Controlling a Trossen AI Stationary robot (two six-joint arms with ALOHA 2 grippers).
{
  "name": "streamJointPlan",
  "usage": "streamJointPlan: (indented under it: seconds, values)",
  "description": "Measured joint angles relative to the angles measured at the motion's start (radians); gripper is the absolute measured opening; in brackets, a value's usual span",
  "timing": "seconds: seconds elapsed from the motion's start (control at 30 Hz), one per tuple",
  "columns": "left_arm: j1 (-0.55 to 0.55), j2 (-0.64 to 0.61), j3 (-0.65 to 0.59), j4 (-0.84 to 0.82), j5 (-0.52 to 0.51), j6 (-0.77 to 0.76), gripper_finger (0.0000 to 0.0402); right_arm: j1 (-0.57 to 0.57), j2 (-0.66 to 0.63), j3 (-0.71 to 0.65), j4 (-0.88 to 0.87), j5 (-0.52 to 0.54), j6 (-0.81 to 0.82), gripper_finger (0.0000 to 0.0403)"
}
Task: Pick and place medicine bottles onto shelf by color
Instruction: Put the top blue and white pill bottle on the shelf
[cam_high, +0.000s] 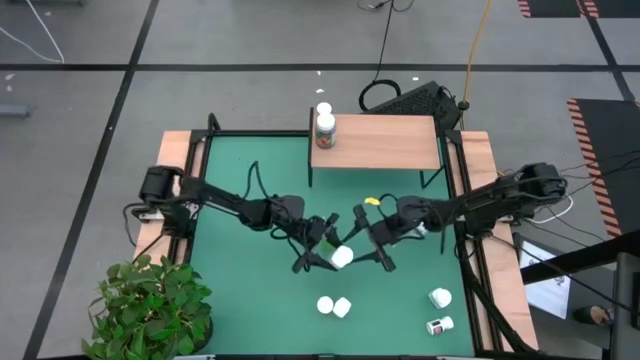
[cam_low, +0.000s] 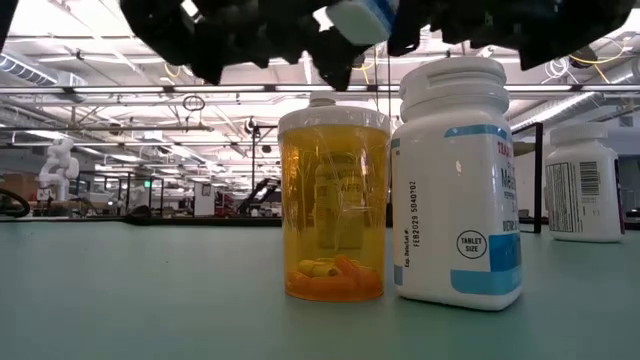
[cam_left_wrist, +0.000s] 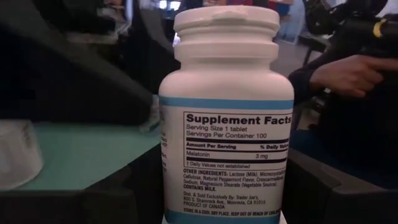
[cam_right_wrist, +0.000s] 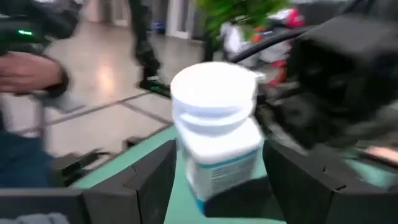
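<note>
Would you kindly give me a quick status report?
Both hands mid-table at one white blue-banded bottle: left hand holding, right hand reaching. Shelf holds two bottles. Nothing blocking.

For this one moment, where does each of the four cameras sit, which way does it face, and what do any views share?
High: overhead, straight down on the green table; both arms, shelf.
Low: table height, level across; orange bottle beside a blue-labelled one, arms above.
Left wrist: past the left pincer at the white bottle between its fingers.
Right wrist: past the right pincer at that bottle's cap.
Shared: both wrist views and the high view show that bottle between both pincers.
</note>
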Motion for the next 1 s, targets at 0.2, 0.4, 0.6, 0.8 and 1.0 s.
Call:
streamJointPlan:
  seconds: [0.2,0.4,0.6,0.8,1.0]
  values:
    - [0.014,0.044,0.039,-0.023,0.052,-0.022,0.0239,0.001,0.062,0.015,0.024,-0.050,0.011,0.0231]
    - [0.015,0.043,0.040,-0.020,0.056,-0.019,0.0239,0.001,0.058,0.016,0.020,-0.051,-0.011,0.0195]
    - [0.018,0.043,0.040,-0.033,0.047,-0.061,0.0241,0.001,0.057,0.017,-0.006,-0.052,-0.013,0.0180]
    - [0.020,0.025,0.040,-0.108,0.011,-0.028,0.0290,0.001,0.022,0.014,-0.082,-0.045,-0.006,0.0188]
    - [0.025,0.001,0.039,-0.172,-0.026,-0.024,0.0349,0.001,-0.045,0.013,-0.166,-0.051,-0.011,0.0180]
